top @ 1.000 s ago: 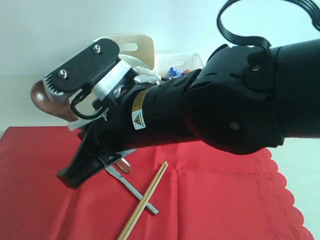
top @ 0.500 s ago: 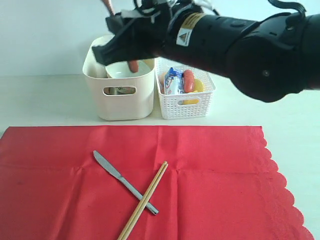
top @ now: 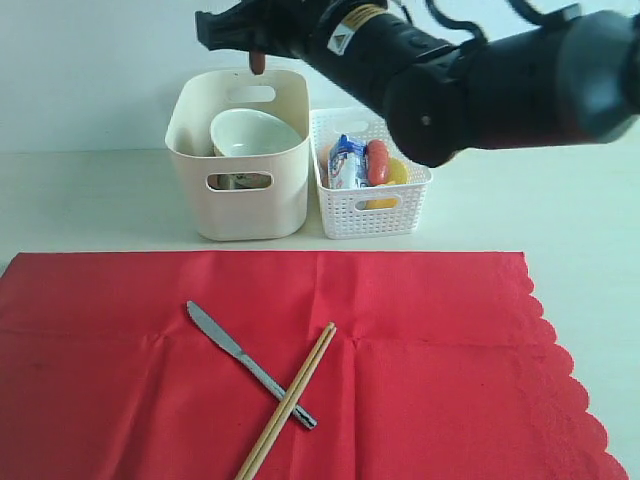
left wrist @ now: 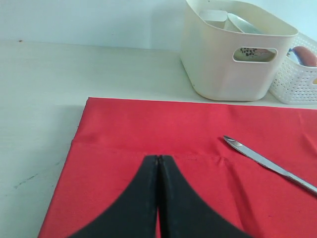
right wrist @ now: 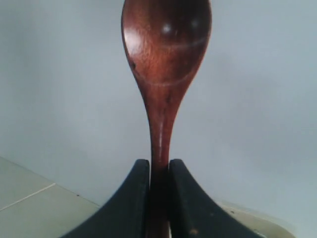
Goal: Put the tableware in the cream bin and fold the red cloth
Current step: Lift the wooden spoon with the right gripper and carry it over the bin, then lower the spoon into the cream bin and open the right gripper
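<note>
My right gripper (right wrist: 158, 164) is shut on the handle of the dark wooden spoon (right wrist: 166, 54), whose bowl stands out past the fingertips. In the exterior view this gripper (top: 228, 26) hangs above the cream bin (top: 238, 205), and one end of the spoon (top: 258, 62) pokes out under it. The white bowl (top: 252, 133) lies in the bin. The metal knife (top: 250, 365) and the wooden chopsticks (top: 288, 400) lie crossed on the flat red cloth (top: 420, 360). My left gripper (left wrist: 158, 158) is shut and empty over the cloth (left wrist: 124, 129), with the knife (left wrist: 270, 165) off to one side. The cup and plate are hidden.
A white lattice basket (top: 372, 205) with a milk carton, a sausage and a yellow item stands right of the bin. The right arm (top: 470, 70) spans the upper part of the exterior view. The cloth's scalloped edge (top: 572, 390) runs along the right side.
The right arm has swung up and back from close over the cloth, carrying the spoon above the cream bin. Knife, chopsticks and cloth have not moved.
</note>
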You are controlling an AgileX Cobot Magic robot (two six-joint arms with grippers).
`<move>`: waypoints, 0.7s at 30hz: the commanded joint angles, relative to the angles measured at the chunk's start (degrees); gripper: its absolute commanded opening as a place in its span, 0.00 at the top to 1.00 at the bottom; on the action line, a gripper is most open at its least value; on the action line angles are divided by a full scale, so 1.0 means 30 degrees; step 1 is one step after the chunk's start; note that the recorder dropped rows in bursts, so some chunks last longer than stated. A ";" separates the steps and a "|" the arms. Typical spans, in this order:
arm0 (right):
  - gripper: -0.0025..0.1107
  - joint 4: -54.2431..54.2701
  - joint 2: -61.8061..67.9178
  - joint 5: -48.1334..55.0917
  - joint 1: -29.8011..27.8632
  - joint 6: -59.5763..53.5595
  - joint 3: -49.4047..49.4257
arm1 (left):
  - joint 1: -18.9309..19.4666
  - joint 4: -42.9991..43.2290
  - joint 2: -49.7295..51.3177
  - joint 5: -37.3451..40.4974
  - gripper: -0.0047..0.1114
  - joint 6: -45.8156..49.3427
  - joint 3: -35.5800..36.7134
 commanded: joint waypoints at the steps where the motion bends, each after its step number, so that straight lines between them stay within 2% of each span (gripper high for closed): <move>1: 0.98 -0.2356 0.2933 -0.0238 -0.0066 0.2926 -0.2930 | 0.0066 -0.0044 -0.0097 -0.0173 0.96 -0.0118 0.0039; 4: 0.98 -0.3451 0.6036 -0.0238 -0.0066 0.5530 -0.5721 | 0.0066 -0.0044 -0.0097 -0.0173 0.96 -0.0118 0.0039; 9: 0.98 -0.5581 0.8905 0.0157 -0.0066 0.6982 -0.7945 | 0.0066 -0.0044 -0.0097 -0.0173 0.96 -0.0118 0.0039; 16: 0.97 -0.5581 1.0125 0.0877 -0.0066 0.4959 -0.8079 | 0.0066 -0.0044 -0.0097 -0.0173 0.96 -0.0118 0.0039; 18: 0.89 -0.5581 1.0125 0.1203 -0.0066 0.4959 -0.8079 | 0.0066 -0.0044 -0.0097 -0.0173 0.96 -0.0118 0.0039; 21: 0.73 -0.5581 1.0125 0.1520 -0.0066 0.4959 -0.8079 | 0.0066 -0.0044 -0.0097 -0.0173 0.96 -0.0118 0.0039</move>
